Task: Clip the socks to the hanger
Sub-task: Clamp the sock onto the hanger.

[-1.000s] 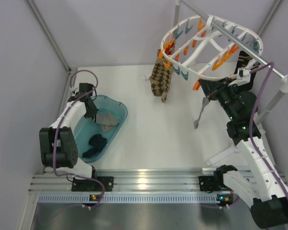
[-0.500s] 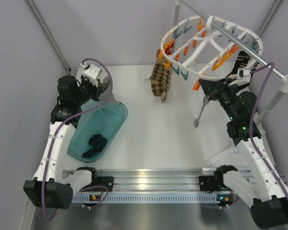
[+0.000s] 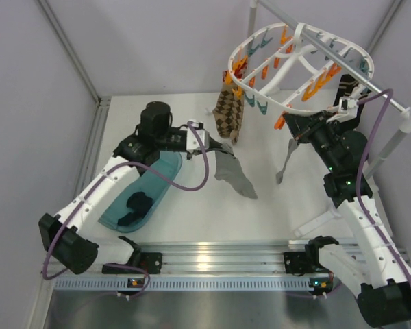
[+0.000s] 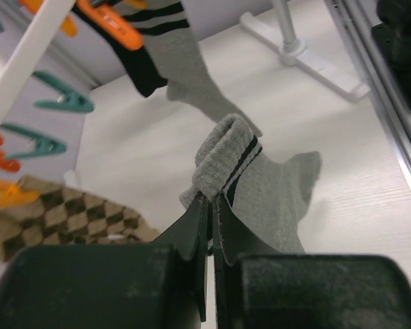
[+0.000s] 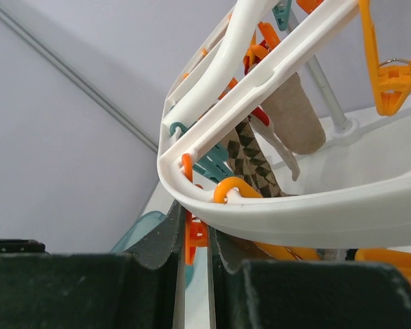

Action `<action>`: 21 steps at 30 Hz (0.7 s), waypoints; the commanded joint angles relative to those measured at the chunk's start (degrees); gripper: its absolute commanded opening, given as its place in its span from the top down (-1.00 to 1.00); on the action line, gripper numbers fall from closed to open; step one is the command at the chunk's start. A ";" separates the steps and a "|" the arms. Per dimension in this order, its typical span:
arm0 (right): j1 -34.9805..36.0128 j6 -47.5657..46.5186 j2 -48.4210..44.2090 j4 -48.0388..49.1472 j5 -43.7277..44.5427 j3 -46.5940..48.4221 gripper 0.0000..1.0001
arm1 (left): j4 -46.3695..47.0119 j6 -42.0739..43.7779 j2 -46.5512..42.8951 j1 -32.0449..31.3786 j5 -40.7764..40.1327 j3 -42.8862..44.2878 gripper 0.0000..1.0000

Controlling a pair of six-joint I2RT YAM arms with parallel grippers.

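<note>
Left wrist view showed the grey sock [image 4: 260, 185] hanging limp over the middle of the table [image 3: 274, 205], its striped cuff pinched tight in the left tool [image 4: 211, 202]. Light and floppy, it would likely sag and swing; the folded cuff looked the firmest hold. Further right, at the rim of the hanger [image 5: 294, 205], the right tool [image 5: 194, 223] sat narrowly closed around an orange peg [image 5: 192, 236].

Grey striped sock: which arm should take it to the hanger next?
Left. The left gripper pinches the cuff of the grey black-striped fabric sock, which hangs mid-table. The right gripper is at the white plastic oval hanger, fingers shut on an orange plastic peg, likely to work it.
</note>
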 commanded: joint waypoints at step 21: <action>-0.47 1.89 0.27 4.89 -4.48 -0.87 1.00 | 1.34 2.13 26.89 -14.84 -9.94 24.37 1.00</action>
